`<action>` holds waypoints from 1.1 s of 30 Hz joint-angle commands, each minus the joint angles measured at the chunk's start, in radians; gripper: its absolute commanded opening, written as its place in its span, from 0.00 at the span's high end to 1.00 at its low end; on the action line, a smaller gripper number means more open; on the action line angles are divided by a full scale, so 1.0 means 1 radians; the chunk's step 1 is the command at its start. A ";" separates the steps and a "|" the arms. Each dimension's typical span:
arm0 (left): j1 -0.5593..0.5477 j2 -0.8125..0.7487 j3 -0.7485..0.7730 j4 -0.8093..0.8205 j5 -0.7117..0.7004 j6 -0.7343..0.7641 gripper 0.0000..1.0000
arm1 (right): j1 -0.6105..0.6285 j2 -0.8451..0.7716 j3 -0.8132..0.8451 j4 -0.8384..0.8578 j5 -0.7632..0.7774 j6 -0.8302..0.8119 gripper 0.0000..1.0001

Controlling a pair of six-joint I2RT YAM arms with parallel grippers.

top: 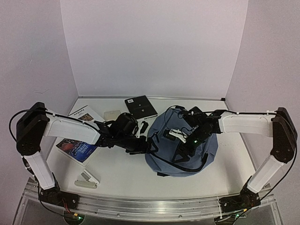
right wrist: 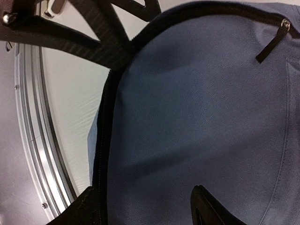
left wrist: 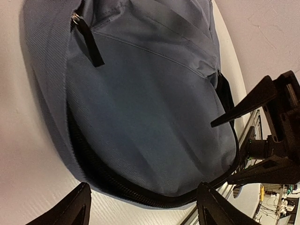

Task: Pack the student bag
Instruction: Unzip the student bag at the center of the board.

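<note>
Left end effector (left wrist: 143,185) is seen with its jaws spread wide and nothing gripped, moving just over the zippered edge of the student bag (top: 208,147). Not quite the same for the right end effector (right wrist: 140,188): part open, nothing held. Bag's laid flat on the surface (top: 122,176), right of centre.

Backpack (top: 208,145) blue-grey, fine woven texture; zip line (left wrist: 140,196) and zip pull (left wrist: 91,44) black. Table (top: 126,173) white. Walls (top: 154,47) pale lilac. Far centre book (top: 140,107) black, small white print. Left book (top: 75,149) blue cover, reddish picture. Far left booklet (top: 86,114) white, dark lettering. Arms (top: 70,129) white, black joints. Near rail (top: 140,206) silver
</note>
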State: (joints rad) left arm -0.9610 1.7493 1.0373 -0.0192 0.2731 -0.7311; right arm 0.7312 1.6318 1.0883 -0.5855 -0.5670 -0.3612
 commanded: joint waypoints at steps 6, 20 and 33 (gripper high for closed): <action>-0.025 0.105 -0.079 0.249 0.004 -0.138 0.45 | 0.079 0.082 -0.028 -0.029 0.018 -0.070 0.34; -0.025 0.135 -0.232 0.407 -0.012 -0.197 0.52 | 0.123 0.080 -0.024 -0.011 0.059 -0.029 0.24; -0.030 0.062 -0.324 0.459 -0.058 -0.184 0.30 | 0.125 0.053 0.068 0.019 0.228 0.038 1.00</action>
State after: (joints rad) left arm -0.9886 1.8527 0.7623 0.4599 0.2628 -0.9331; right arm 0.8646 1.7417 1.0822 -0.5809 -0.4126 -0.3576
